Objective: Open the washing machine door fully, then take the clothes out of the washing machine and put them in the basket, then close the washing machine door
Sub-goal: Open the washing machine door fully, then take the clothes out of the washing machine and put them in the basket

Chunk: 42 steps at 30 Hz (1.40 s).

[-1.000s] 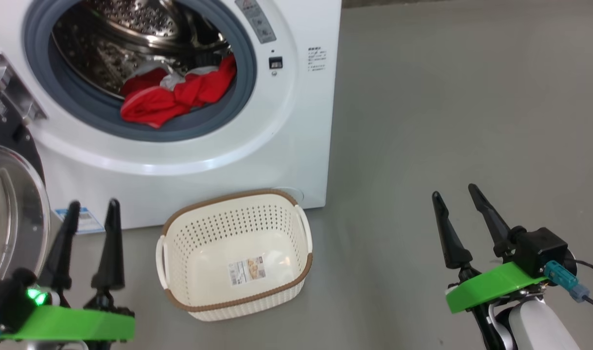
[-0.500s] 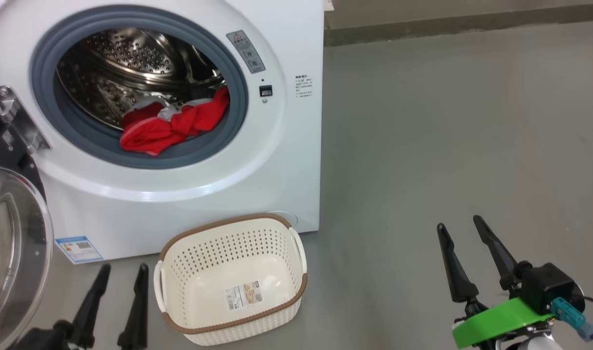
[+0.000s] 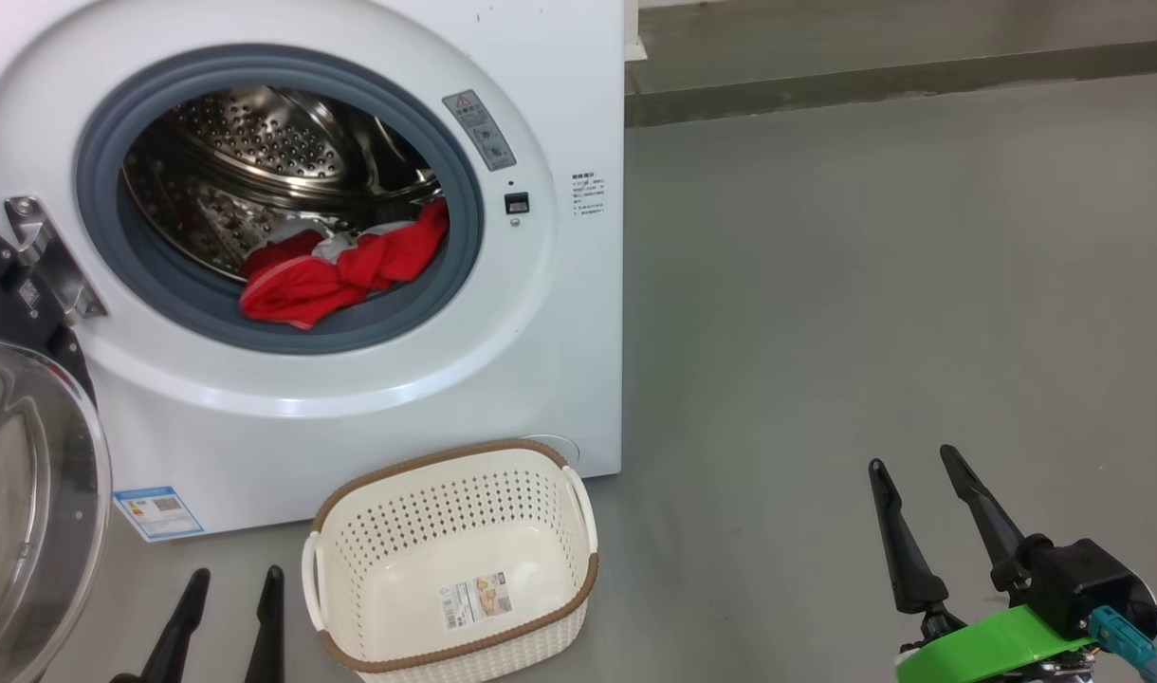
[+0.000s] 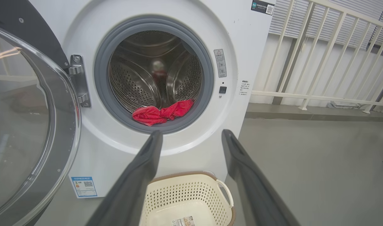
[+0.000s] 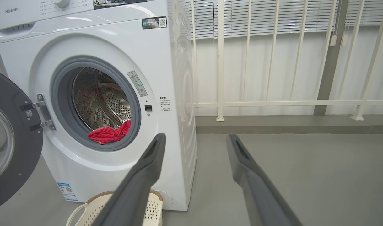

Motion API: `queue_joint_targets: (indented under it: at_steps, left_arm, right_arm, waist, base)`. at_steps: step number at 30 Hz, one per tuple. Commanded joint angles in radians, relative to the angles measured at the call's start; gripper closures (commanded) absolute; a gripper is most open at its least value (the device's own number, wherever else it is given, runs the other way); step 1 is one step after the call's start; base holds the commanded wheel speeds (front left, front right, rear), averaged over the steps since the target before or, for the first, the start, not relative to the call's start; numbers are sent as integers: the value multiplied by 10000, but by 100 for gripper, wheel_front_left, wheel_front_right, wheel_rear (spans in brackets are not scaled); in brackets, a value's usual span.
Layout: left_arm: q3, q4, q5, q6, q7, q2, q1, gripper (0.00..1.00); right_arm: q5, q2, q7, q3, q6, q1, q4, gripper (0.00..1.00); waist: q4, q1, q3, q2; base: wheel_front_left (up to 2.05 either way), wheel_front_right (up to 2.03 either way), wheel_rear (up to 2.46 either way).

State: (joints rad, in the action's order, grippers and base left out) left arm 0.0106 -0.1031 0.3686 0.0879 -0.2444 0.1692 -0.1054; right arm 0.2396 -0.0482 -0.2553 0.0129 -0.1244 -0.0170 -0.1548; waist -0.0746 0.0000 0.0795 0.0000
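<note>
- Clothes [image 3: 337,275] lie in a red heap at the front of the drum [image 3: 247,142], their edge draped onto the grey gasket [image 3: 209,318] of the washing machine [image 3: 351,417]; none is in the basket [image 3: 465,512] yet.
- The washing machine door [image 3: 28,493] hangs swung out on the robot's left with its hinge exposed (whether it is at full swing cannot be told).
- The basket stands on the floor [image 3: 825,332] just in front of the machine, below the opening, with just a paper label on its bottom.
- The left gripper [image 3: 237,574] hovers low beside the basket, fingers spread wide and holding nothing. The right gripper [image 3: 912,458], well off to the right over bare floor, is likewise spread and empty.
- The step in hand is probably the first reach into the drum.
- The left arm looks the nearer. It should rise above the basket rim and enter low and central.
- The fingers should stay wide until they straddle a thick fold, closing clear of the gasket.
</note>
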Motion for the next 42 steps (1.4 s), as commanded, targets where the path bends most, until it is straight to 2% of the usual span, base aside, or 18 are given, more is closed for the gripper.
queue_joint_targets:
  at_steps: [1, 14, 23, 42]
  left_arm:
    - [410, 334, -118, -73, -132, 109, 124, 0]
    - [428, 554, -235, -192, -158, 82, 75, 0]
    - [402, 438, -503, -555, -137, 164, 167, 0]
    - [408, 679, -217, -515, -114, 182, 247, 0]
  right_arm:
    - [-71, -20, -65, 169, -63, 143, 292, 0]
    - [-87, -20, -65, 150, -63, 63, 355, 0]
    - [-32, -20, -65, 181, -63, 77, 309, 0]
    - [-35, -20, -65, 201, -63, 100, 225, 0]
  waist:
    - [4, 0, 21, 0]
    - [39, 0, -141, 0]
    - [39, 0, -148, 0]
    - [19, 0, -103, 0]
  base:
    - [0, 0, 0]
    - [0, 0, 0]
    - [21, -23, 2]
    - [158, -158, 1]
